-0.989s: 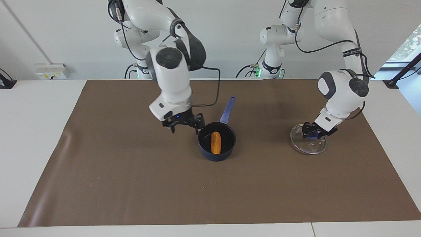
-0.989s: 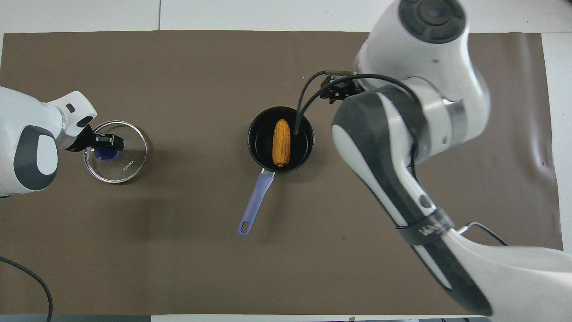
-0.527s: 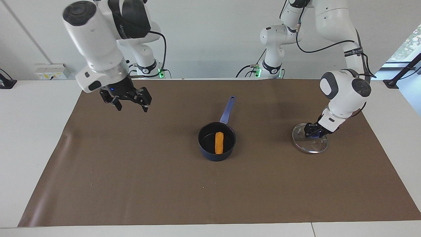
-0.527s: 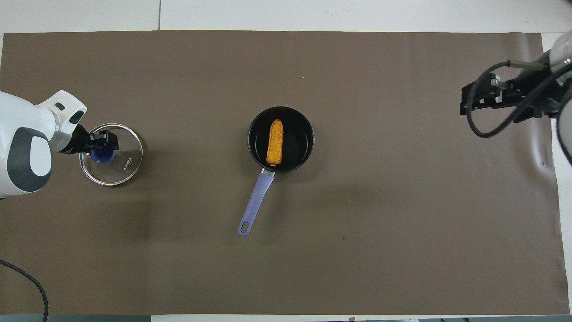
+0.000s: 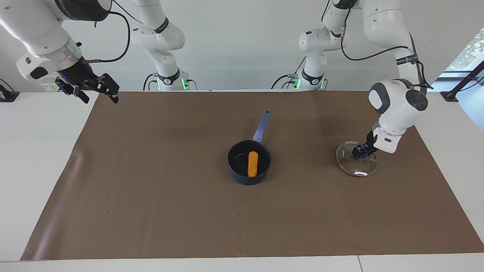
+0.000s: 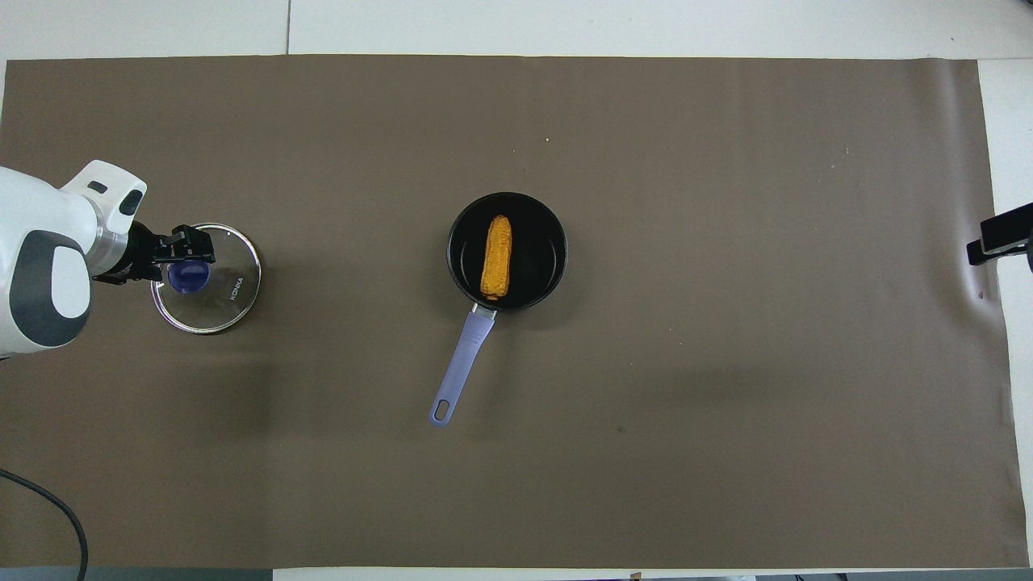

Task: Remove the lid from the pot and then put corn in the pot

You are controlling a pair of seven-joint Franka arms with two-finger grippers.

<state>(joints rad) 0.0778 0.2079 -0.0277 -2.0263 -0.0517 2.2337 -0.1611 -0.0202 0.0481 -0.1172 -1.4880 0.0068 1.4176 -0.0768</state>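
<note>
The dark blue pot [image 5: 235,172] [image 6: 554,234] stands mid-mat with no lid on it, its light blue handle [image 5: 262,126] pointing toward the robots. The yellow-orange corn [image 5: 252,164] [image 6: 496,257] lies inside the pot. The glass lid [image 5: 356,168] [image 6: 222,303] lies flat on the mat toward the left arm's end, its blue knob [image 6: 188,277] up. My left gripper [image 5: 361,150] [image 6: 190,250] is low over the knob. My right gripper [image 5: 100,99] is open and empty, raised by the mat's side edge at the right arm's end; only a bit of it shows in the overhead view [image 6: 999,239].
A brown mat [image 5: 151,196] covers most of the white table [image 5: 34,151]. A white socket box [image 5: 58,81] sits at the wall by the right arm's end. A black cable [image 6: 48,500] lies near the left arm's base.
My right arm has swung up and away from beside the pot to the right arm's end of the table. My left gripper has shifted a little at the knob, and the lid has slid slightly.
</note>
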